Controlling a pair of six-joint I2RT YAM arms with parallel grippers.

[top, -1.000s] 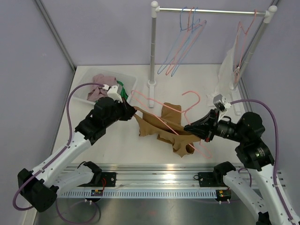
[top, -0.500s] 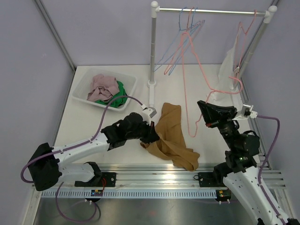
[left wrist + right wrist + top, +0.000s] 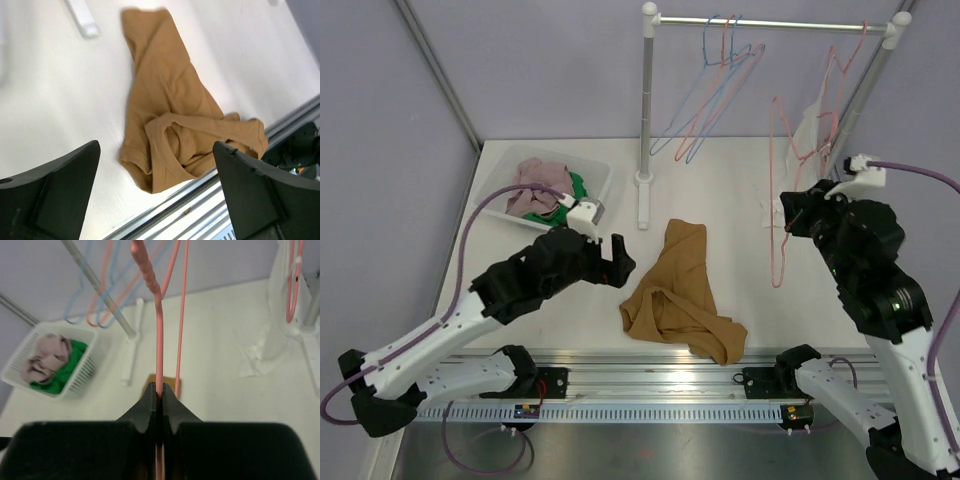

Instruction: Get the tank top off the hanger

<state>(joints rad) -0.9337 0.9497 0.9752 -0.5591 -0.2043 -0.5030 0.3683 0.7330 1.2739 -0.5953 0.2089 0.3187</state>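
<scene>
The brown tank top (image 3: 672,290) lies crumpled on the white table, free of the hanger. In the left wrist view the tank top (image 3: 167,100) spreads below and between my two fingers. My left gripper (image 3: 618,258) hovers just left of it, open and empty, its jaws (image 3: 156,150) standing wide apart. My right gripper (image 3: 790,214) is raised at the right and shut on the bare pink hanger (image 3: 778,190), which dangles above the table. The right wrist view shows the pads of the right gripper (image 3: 160,390) pinched on the hanger (image 3: 159,340) wire, with a corner of the tank top (image 3: 169,379) far below.
A white basket (image 3: 492,196) of pink and green clothes stands at the back left. A garment rack (image 3: 645,100) at the back carries several blue and pink hangers (image 3: 715,90) and a white garment (image 3: 812,130). A metal rail (image 3: 650,375) runs along the near edge.
The left gripper opened, let go of the tank top and drew back to the left. The right arm lifted the hanger up and to the right, clear of the cloth.
</scene>
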